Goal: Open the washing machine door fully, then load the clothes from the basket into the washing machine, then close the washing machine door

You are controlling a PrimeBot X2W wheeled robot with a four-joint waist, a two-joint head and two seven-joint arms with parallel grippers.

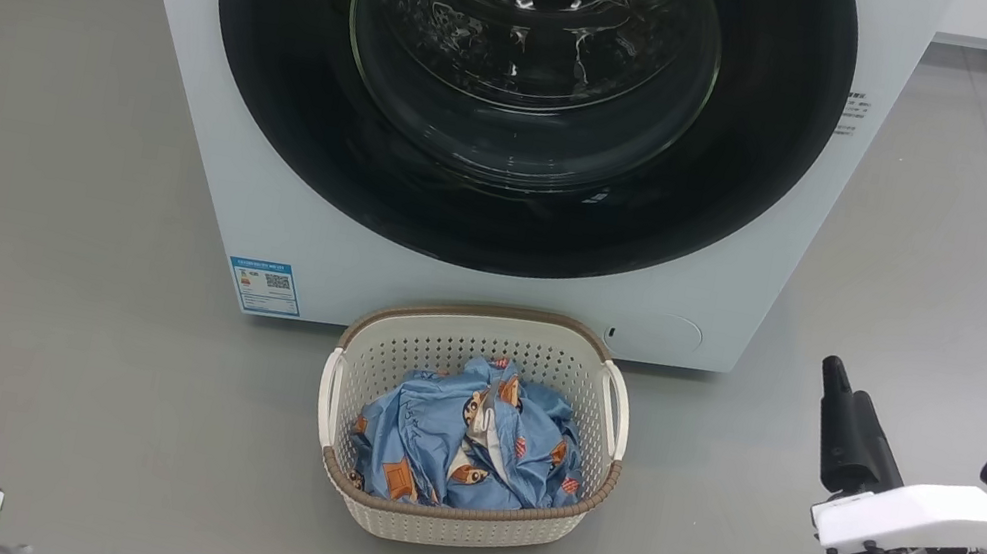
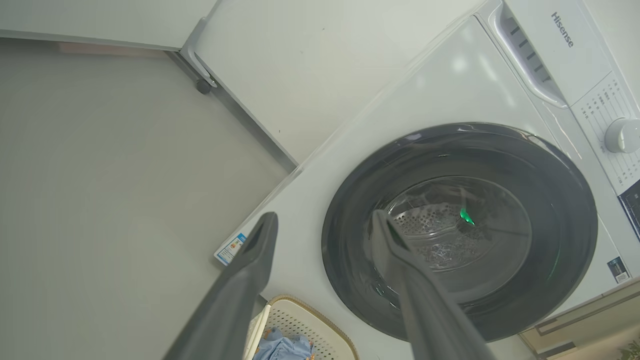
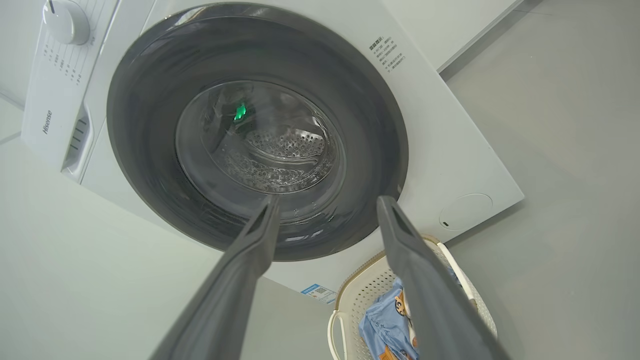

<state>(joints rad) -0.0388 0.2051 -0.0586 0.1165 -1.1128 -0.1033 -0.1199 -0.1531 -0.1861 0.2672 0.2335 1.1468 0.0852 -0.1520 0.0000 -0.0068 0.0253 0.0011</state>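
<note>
Flanking the basket, set below the shut washing machine door for short loading, left gripper and right gripper hang spread, empty.

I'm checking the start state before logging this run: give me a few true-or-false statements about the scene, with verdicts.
1. The washing machine door is shut. True.
2. The clothes are already inside the washing machine. False: they lie in the basket.
3. The left pincer and the right pincer are both open and empty. True.
4. The basket stands on top of the washing machine. False: it stands on the floor, right in front of the machine.
</note>
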